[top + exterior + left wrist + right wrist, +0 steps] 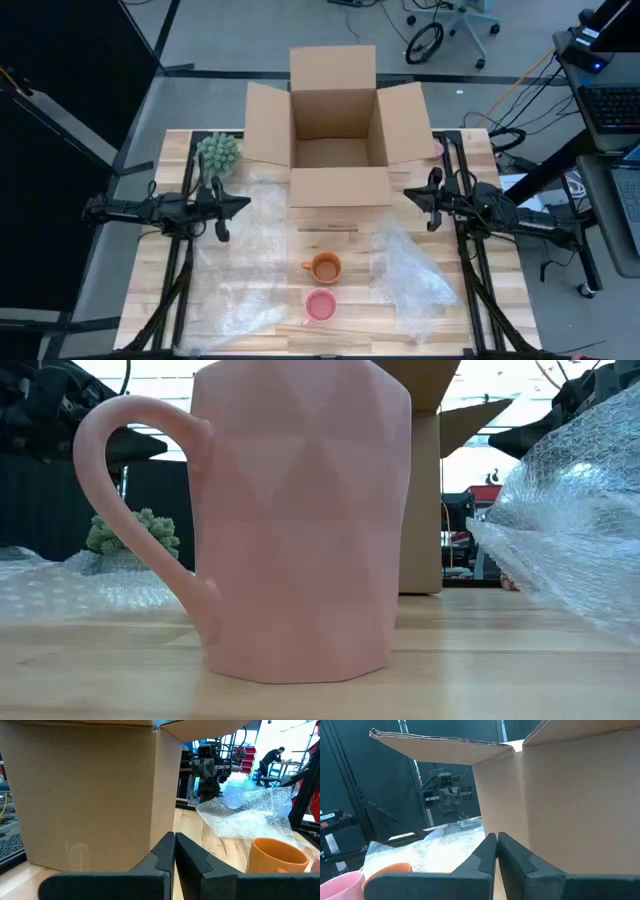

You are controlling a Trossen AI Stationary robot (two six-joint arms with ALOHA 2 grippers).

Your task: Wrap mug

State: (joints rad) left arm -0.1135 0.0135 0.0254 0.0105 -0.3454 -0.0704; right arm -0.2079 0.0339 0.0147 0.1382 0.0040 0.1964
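Observation:
A pink faceted mug (320, 306) stands upright on the table near its front edge and fills the low view (290, 520). An orange mug (324, 267) stands just behind it. One bubble wrap sheet (240, 270) lies flat on the left half of the table, another (412, 275) lies crumpled on the right. My left gripper (246, 204) is shut at the table's left side, beside the cardboard box (335, 130). My right gripper (408, 193) is shut at the right side of the box. Both hold nothing.
The open cardboard box stands at the far middle of the table, its flaps spread. A green spiky plant (218, 153) sits at the far left corner. A person (270, 757) sits far off in the room.

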